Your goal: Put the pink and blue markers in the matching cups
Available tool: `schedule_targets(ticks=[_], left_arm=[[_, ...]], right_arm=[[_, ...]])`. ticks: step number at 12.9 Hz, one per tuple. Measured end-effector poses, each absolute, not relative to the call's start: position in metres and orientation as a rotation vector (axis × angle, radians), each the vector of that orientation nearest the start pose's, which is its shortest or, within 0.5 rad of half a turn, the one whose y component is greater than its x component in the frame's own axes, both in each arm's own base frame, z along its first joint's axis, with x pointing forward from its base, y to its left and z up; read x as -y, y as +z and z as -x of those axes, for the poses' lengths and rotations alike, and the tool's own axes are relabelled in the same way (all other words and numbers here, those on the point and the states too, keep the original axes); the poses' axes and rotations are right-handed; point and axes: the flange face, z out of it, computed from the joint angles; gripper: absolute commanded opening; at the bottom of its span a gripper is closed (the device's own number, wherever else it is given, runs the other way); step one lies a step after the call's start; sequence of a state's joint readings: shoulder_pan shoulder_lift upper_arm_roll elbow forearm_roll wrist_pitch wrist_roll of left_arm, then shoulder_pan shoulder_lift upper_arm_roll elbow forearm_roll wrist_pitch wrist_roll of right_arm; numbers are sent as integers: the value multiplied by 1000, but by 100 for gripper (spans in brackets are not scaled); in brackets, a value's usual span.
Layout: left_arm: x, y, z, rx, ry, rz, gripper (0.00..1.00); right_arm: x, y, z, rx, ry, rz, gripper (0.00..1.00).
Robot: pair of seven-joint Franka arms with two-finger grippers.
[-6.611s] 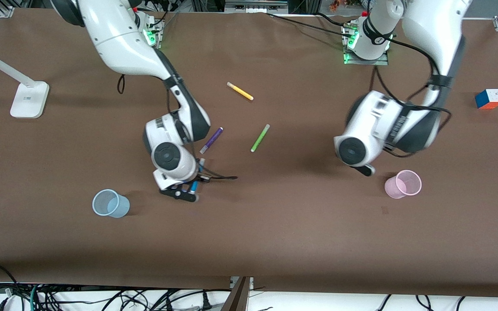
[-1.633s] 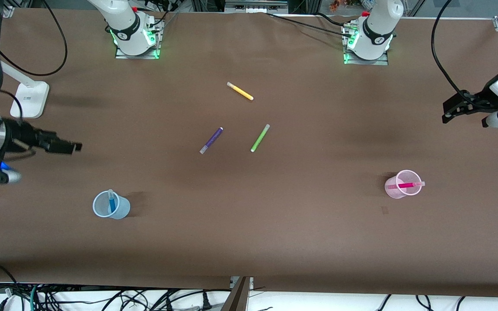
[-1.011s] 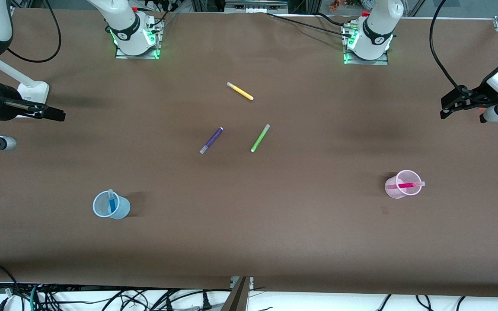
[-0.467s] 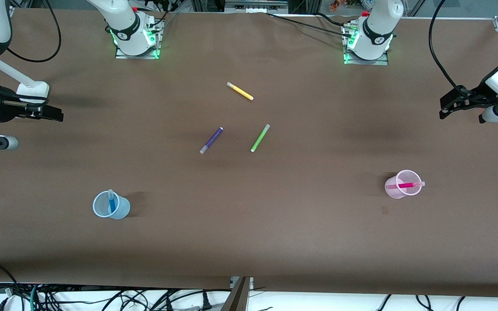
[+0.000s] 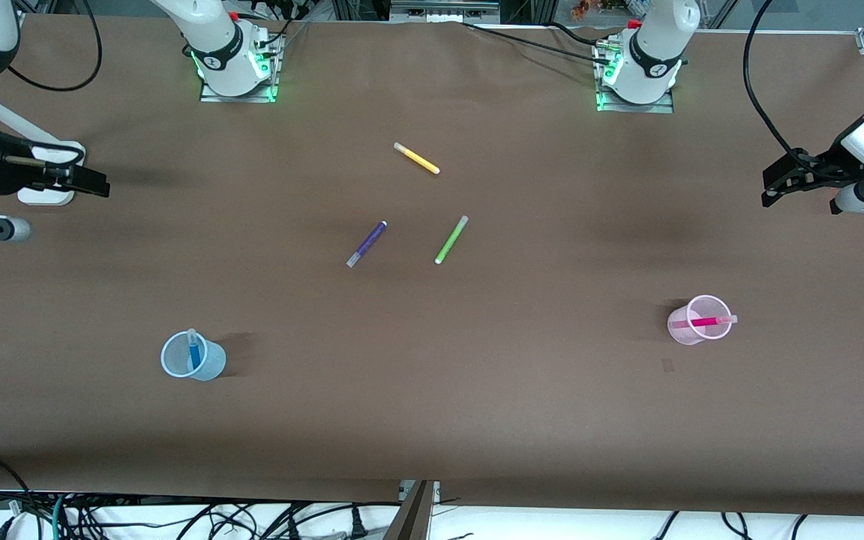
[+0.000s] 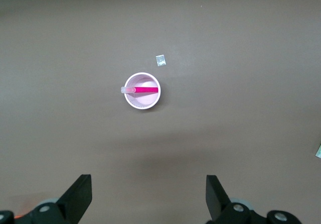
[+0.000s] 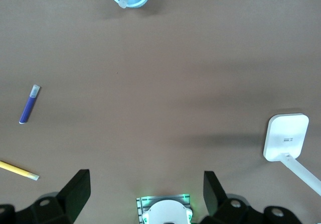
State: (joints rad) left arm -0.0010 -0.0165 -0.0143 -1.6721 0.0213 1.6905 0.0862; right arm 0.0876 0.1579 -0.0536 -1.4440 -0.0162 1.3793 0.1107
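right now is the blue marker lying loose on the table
No, the blue marker stands inside the pale blue cup, leaning on its rim.

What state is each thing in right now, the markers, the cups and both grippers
blue marker: standing tilted in the blue cup.
pink marker: leaning in the pink cup, cap over the rim.
purple marker, green marker, yellow marker: lying loose on the table.
left gripper: open, empty, over the table's end.
right gripper: open, empty, near the white lamp base.
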Motion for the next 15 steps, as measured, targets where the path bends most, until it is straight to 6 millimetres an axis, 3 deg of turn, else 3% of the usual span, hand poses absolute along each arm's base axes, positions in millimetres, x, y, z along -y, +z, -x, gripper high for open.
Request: schedule_targets(ticks=[2,6,9,12,15], left_arm=[[7,596,-559,-164,-53,3114,100],[7,596,-559,-164,-53,3114,100],[7,596,-559,-163,-53,3114,100],[7,596,-559,-163,-53,3114,100],[7,596,-559,-163,-53,3114,100]], right_arm=[[-16,583,-566,-123,236,3161,99],[-9,617,-535,-123,116,3196,99],[-13,615,-534,-105,128,3197,99],[-30,610,-536,-55,144,3201,99],[-30,609,-536,-57,145,3201,99]])
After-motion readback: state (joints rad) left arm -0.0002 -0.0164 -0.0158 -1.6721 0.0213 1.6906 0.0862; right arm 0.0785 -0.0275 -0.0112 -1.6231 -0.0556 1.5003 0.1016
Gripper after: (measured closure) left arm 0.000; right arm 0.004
